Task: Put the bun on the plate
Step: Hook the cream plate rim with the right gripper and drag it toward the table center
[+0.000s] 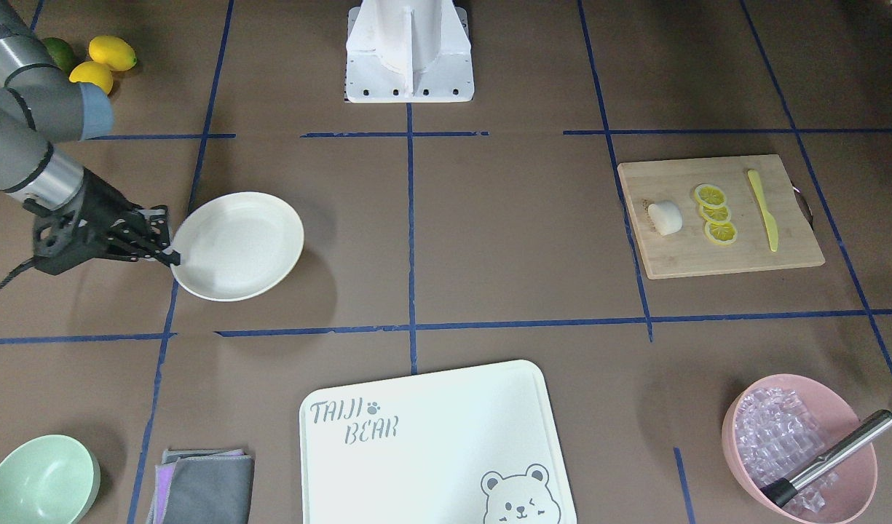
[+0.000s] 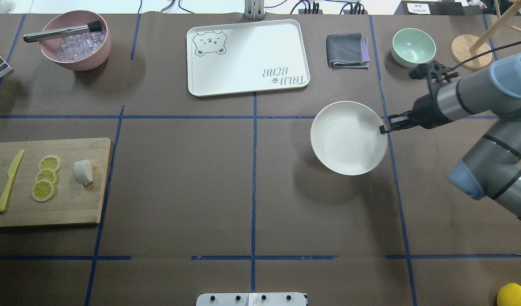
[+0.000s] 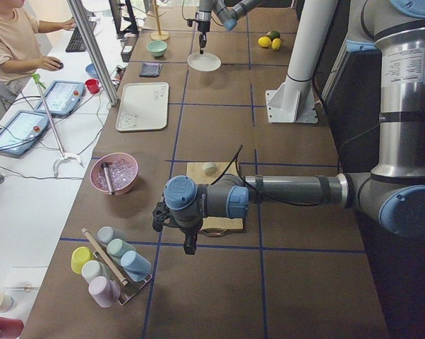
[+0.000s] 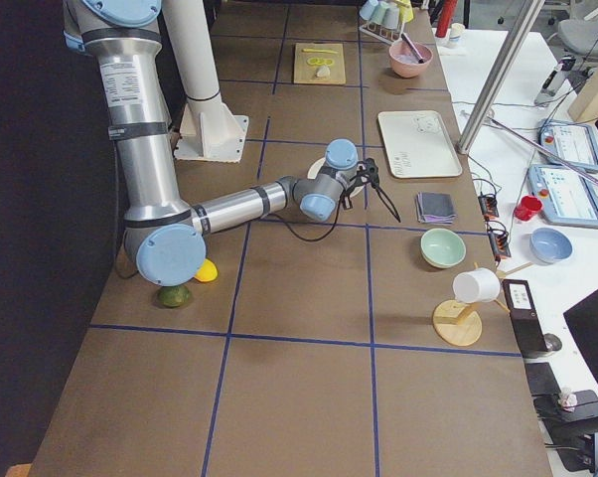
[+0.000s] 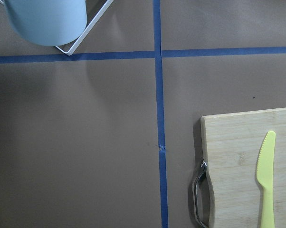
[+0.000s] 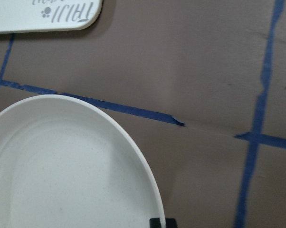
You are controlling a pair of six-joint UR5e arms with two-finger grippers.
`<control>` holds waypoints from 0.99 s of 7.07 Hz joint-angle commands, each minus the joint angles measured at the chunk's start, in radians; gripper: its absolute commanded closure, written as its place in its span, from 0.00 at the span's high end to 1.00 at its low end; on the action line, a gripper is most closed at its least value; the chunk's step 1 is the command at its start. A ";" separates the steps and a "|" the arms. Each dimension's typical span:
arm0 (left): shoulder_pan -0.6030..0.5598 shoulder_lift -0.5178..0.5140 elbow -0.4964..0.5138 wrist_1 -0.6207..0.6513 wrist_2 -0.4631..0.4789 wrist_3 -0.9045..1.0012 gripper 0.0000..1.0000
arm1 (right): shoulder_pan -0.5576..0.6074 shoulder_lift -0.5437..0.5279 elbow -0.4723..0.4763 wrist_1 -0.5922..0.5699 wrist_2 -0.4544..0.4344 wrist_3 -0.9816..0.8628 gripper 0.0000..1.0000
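The bun [image 1: 665,217] is a small white lump lying on the wooden cutting board [image 1: 780,251], beside three lemon slices [image 1: 714,213]; the overhead view shows the bun [image 2: 82,171] at the far left. The cream-white plate [image 1: 237,245] is far across the table, its shadow offset below it. My right gripper [image 1: 169,253] is shut on the plate's rim; overhead, the right gripper [image 2: 382,128] meets the plate [image 2: 348,137] at its right edge. The right wrist view shows the plate [image 6: 62,166] filling the lower left. My left gripper [image 3: 189,244] hangs near the board's end; I cannot tell its state.
A yellow plastic knife [image 1: 763,211] lies on the board. A white bear tray [image 2: 247,57], folded grey cloth [image 2: 348,51], mint-green bowl [image 2: 413,46], and pink bowl [image 2: 75,40] of ice with a metal tool line the far side. Lemons [image 1: 103,62] sit by the right arm.
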 commanded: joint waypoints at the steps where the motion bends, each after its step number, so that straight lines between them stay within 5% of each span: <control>1: 0.000 0.000 0.001 -0.001 0.000 0.000 1.00 | -0.152 0.173 -0.005 -0.128 -0.129 0.147 0.03; 3: 0.000 0.000 0.006 -0.001 0.000 -0.005 1.00 | -0.283 0.291 -0.020 -0.297 -0.271 0.213 0.03; 6: 0.000 0.000 0.009 -0.001 0.000 -0.005 1.00 | -0.343 0.296 -0.036 -0.299 -0.348 0.278 0.04; 7: 0.002 0.000 0.009 -0.001 0.000 -0.005 1.00 | -0.343 0.296 -0.049 -0.293 -0.348 0.280 0.30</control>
